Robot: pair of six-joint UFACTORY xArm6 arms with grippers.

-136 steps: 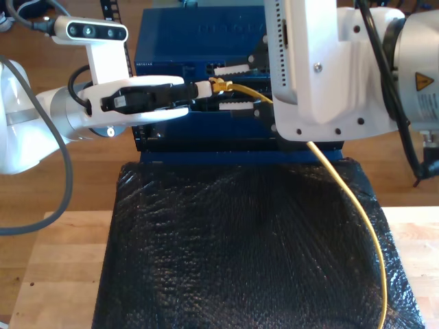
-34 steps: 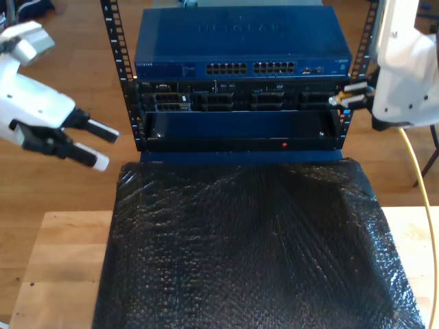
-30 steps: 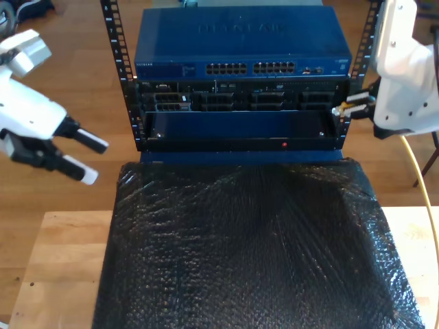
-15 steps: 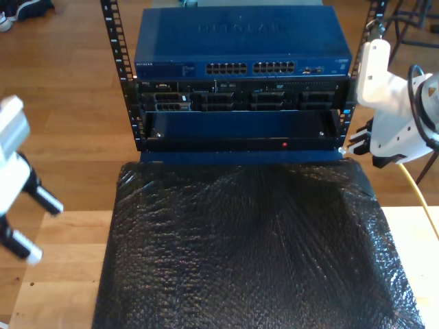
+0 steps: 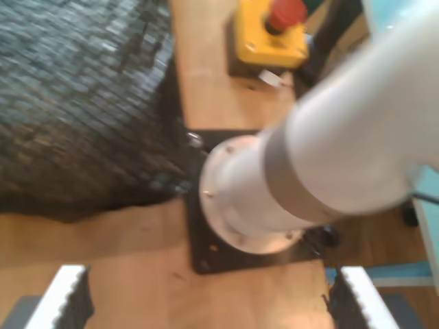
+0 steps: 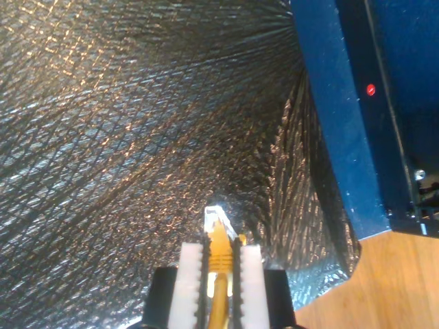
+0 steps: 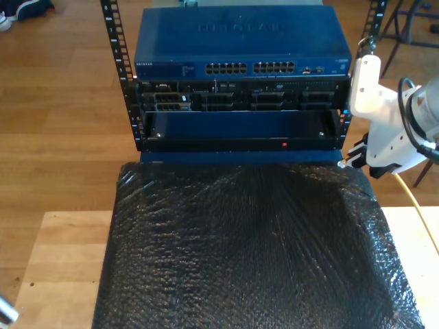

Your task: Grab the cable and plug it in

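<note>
Spread wide with nothing between its ribbed pads, the first gripper (image 5: 206, 301) looks down on a white arm base bolted to the wooden table (image 5: 226, 89), with a yellow emergency-stop box (image 5: 271, 34) beyond. At the exterior view's right, the second gripper (image 7: 351, 156) clamps the cable (image 6: 219, 274) just behind its clear plug, above the black bubble wrap (image 7: 247, 247), close to the blue rack (image 7: 236, 48).

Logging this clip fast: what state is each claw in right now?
First claw: open, holding nothing.
Second claw: closed on the cable, just behind its plug.
</note>
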